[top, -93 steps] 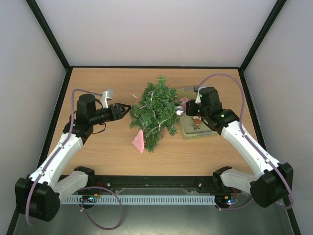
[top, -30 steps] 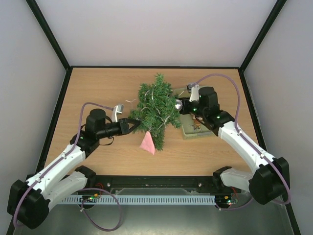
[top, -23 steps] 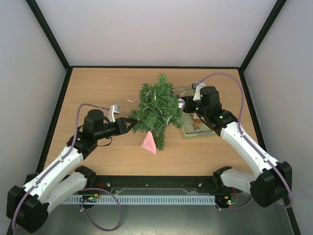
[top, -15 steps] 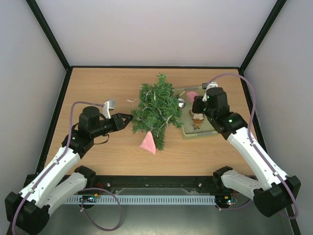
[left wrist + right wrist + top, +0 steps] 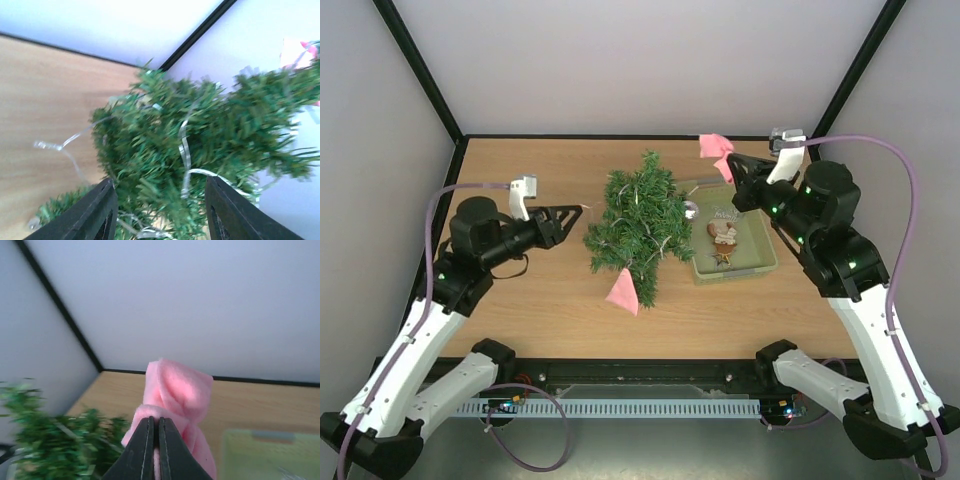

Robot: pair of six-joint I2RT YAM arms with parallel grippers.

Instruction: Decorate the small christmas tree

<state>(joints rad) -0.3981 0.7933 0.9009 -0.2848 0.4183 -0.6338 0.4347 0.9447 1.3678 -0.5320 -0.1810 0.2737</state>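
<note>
Right wrist: right pincer pinching pink bow; left pincer spread near small christmas tree.

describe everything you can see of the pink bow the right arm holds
The pink bow looks like soft felt, folded into rounded loops around a pinched middle. The right fingers are shut on its lower part, holding it in the air, apart from the small christmas tree. Nothing else touches it.

The pink bow pinched in your right hand is soft, matt felt; the hand itself looks like smooth black plastic. Ahead of your left hand, the small christmas tree is bristly, threaded with glossy silver ribbon, over a smooth wood-grain worktop.
</note>
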